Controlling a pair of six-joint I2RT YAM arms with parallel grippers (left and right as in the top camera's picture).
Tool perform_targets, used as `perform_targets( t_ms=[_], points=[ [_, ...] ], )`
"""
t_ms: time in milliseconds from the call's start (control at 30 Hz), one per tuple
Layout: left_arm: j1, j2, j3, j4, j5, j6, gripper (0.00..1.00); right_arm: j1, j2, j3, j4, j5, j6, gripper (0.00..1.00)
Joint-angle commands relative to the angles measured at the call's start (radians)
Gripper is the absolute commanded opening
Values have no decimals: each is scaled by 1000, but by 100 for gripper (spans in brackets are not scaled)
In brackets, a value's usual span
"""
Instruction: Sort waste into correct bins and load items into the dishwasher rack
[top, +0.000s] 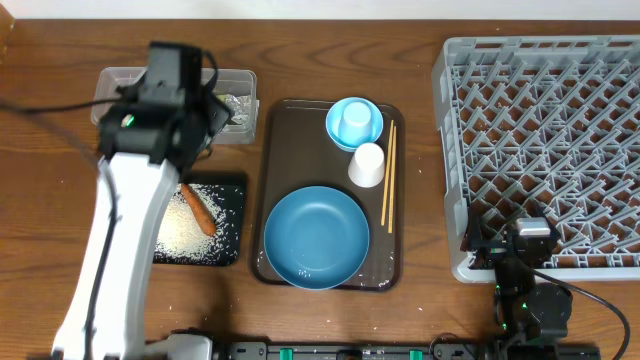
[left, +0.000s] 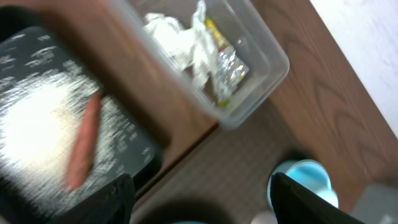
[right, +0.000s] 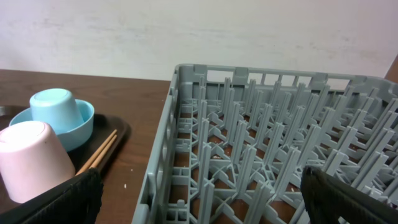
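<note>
left jaws: my left gripper (left: 200, 185) is partly open with nothing in it, up over the bins
clear tub (left: 274, 57): white tissue (left: 169, 32) and wrapper (left: 227, 66) are lying inside
black tray (top: 228, 188): carrot (top: 197, 208) sits across the rice (top: 176, 232)
right jaws: my right gripper (right: 200, 186) is fully parted and empty, at the near edge of the rack (right: 163, 155)
serving tray (top: 283, 140): plate (top: 316, 237), bowl (top: 333, 126), white cup (top: 366, 165) and chopsticks (top: 387, 176) are all resting here

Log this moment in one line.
left gripper partly open | right gripper open by rack | tissue, wrapper in clear tub | carrot, rice in black tray | rack empty
</note>
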Motion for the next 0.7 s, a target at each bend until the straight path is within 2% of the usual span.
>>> perform_targets(
  t_ms=[0, 233, 333, 400, 667],
  points=[
    [3, -57, -13, -68, 9, 5, 71, -7, -3, -2, -4, -4, 2, 99],
    [3, -107, -56, -255, 10, -23, 72, -8, -3, -2, -4, -4, 2, 99],
    [3, -103, -68, -341, 26, -34, 87, -8, -3, -2, -4, -4, 2, 99],
    [3, -102, -69, -383, 45, -33, 89, -7, -3, -2, -4, -4, 2, 99],
    [3, -102, -69, -387, 47, -32, 95, -8, -3, -2, -4, -4, 2, 99]
  ],
)
